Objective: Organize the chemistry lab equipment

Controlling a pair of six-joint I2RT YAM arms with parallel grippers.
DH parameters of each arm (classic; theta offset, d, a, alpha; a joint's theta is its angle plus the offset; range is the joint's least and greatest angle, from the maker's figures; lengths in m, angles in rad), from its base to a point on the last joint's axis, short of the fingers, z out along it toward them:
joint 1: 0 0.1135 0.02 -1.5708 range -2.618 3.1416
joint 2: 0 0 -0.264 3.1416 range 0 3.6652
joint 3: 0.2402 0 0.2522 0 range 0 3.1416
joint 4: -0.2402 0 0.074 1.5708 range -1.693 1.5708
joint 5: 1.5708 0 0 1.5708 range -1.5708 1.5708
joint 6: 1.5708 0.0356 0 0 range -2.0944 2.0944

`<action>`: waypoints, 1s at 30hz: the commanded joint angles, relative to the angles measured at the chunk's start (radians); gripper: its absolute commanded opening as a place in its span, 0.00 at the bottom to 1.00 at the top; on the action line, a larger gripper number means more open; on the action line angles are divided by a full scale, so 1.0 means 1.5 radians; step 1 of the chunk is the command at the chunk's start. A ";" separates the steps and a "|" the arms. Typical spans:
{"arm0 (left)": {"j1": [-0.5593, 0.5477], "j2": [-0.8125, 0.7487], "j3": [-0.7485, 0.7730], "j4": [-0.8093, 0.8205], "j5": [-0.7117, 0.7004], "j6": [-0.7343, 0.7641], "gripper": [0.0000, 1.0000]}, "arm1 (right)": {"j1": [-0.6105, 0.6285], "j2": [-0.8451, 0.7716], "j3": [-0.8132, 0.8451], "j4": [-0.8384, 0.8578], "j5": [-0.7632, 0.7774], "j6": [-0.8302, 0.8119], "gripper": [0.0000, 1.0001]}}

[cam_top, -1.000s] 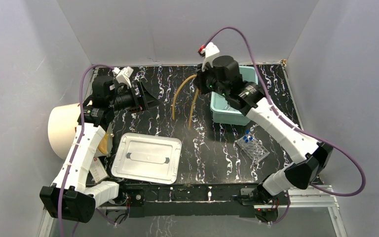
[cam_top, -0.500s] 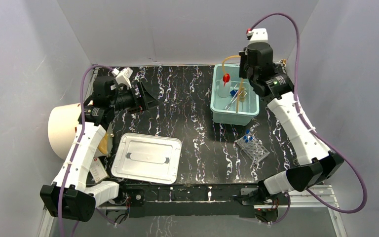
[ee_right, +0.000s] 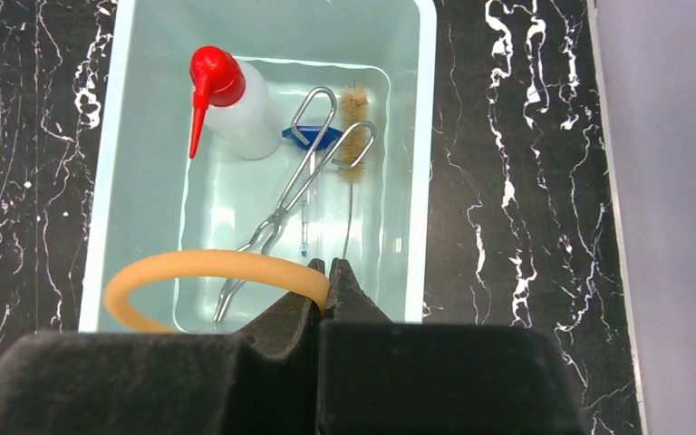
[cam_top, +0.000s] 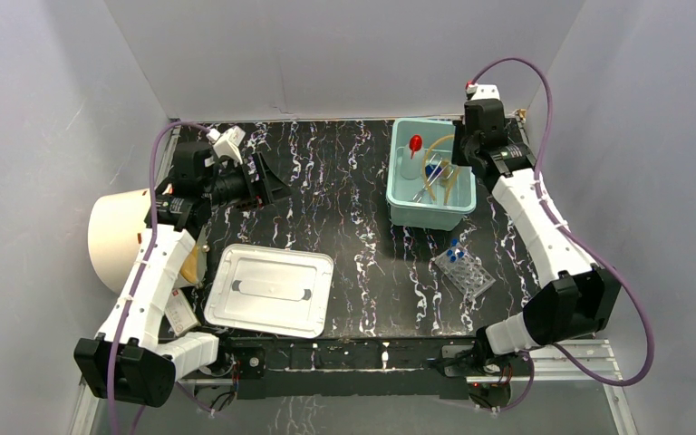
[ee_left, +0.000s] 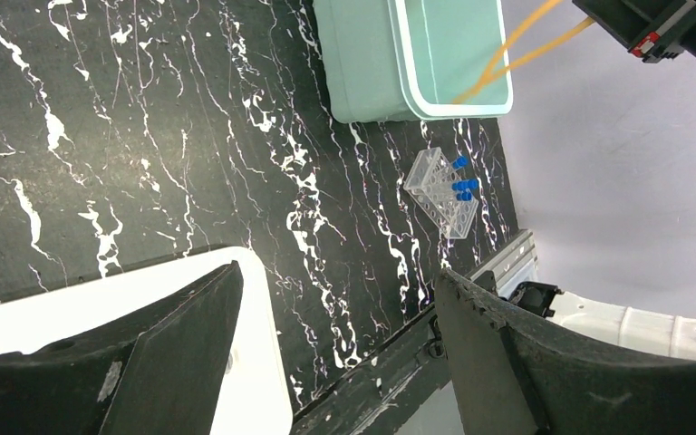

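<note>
Nearest the arm bases, a white tray [cam_top: 270, 292] lies flat on the black marbled table [cam_top: 353, 236], apart from the other items. A white card [cam_top: 179, 313] beside it is partly covered by the left arm, so its face cannot be read.

The clear tube rack [cam_top: 464, 272] sits on the table just in front of the teal bin [cam_top: 430, 216], not yet inside it. It carries a few blue-capped tubes [ee_left: 460, 186].

The left gripper [ee_left: 344, 353] hovers above the table with its jaws spread wide and nothing between them. This reads as a standby posture, kept out of the right arm's way. The cream cylinder [cam_top: 113, 237] at the left edge is partly masked by that arm.

The right gripper [ee_right: 328, 288] is positioned over the bin, with its jaws clenched on the middle of the amber rubber tubing [ee_right: 217, 265]. The tubing arcs down inside the bin, so the grip appears to be held to guide the loop in before release.

Lying on the bin floor are the squeeze bottle [ee_right: 240, 113], the metal tool [ee_right: 299, 181] and a brush [ee_right: 355, 127].

Limits of view:
- From the right wrist, the tubing's free ends are cut off behind the gripper body.
- A blue item [ee_right: 313, 138] under the tool cannot be identified.
</note>
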 commanded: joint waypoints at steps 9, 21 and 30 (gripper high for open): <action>-0.002 -0.011 -0.018 -0.008 0.007 0.004 0.77 | -0.035 0.061 -0.050 0.056 -0.135 0.027 0.00; -0.002 -0.012 -0.031 -0.016 -0.001 0.005 0.77 | -0.053 0.201 0.026 -0.005 -0.144 0.044 0.12; -0.002 -0.006 -0.033 -0.026 -0.009 0.009 0.77 | -0.053 0.251 0.118 -0.049 -0.109 0.056 0.40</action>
